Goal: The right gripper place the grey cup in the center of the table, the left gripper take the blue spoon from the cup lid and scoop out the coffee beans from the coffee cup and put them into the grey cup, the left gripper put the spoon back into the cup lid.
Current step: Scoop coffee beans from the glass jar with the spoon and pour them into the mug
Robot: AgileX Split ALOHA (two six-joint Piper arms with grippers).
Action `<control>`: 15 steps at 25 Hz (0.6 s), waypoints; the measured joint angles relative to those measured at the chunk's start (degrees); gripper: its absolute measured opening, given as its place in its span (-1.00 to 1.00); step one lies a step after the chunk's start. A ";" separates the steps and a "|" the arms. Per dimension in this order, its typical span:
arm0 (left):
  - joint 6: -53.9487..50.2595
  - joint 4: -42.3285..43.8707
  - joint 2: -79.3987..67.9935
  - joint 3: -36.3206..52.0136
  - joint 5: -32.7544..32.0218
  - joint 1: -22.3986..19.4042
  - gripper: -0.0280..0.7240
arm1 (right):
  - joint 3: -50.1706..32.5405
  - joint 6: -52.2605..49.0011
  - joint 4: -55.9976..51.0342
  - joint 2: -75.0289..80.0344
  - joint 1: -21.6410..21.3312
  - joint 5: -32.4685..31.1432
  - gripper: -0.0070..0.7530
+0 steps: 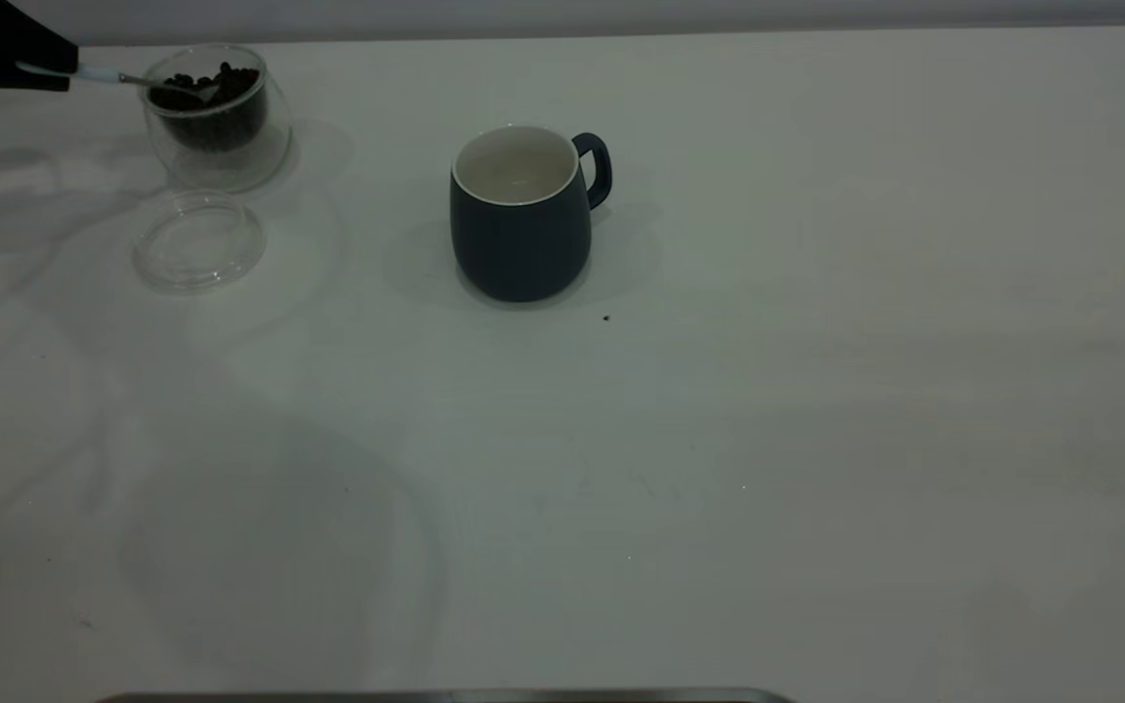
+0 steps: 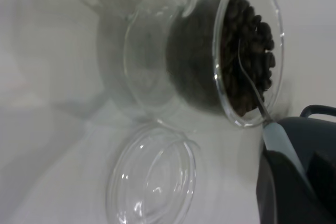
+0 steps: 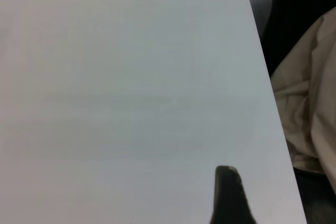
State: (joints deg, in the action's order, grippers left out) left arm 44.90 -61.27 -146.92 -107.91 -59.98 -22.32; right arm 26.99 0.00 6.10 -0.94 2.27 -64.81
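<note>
Gripping the pale-handled blue spoon (image 1: 123, 78), our left gripper (image 1: 62, 70) dips its shiny bowl into glossy coffee beans (image 1: 216, 83) in the clear coffee cup (image 1: 221, 146); the matte grey cup (image 1: 521, 229) stands right of it.

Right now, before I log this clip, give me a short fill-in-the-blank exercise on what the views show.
1. The left gripper holds the blue spoon with its bowl in the ____.
2. The cup lid lies on the table with ____ on it.
3. The grey cup holds ____ coffee beans.

Missing words: coffee cup; nothing; no
</note>
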 joint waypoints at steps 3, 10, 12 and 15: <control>0.86 -0.18 -0.05 0.00 -1.60 0.00 -0.57 | 0.00 0.00 0.00 0.00 0.00 0.00 0.21; 1.18 -0.18 -0.05 0.00 -5.19 -2.39 -0.57 | 0.00 0.00 0.00 0.00 0.00 0.00 0.21; 1.01 -0.18 -0.05 0.00 -5.31 -3.30 -0.57 | 0.00 0.00 0.00 0.00 0.00 0.00 0.21; 1.01 -0.24 -0.05 0.00 -5.46 -3.75 -0.57 | 0.00 0.00 0.00 0.00 0.00 0.00 0.21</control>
State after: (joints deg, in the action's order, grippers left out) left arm 45.91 -61.51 -146.98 -107.91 -65.44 -26.06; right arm 26.99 0.00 6.10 -0.94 2.27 -64.81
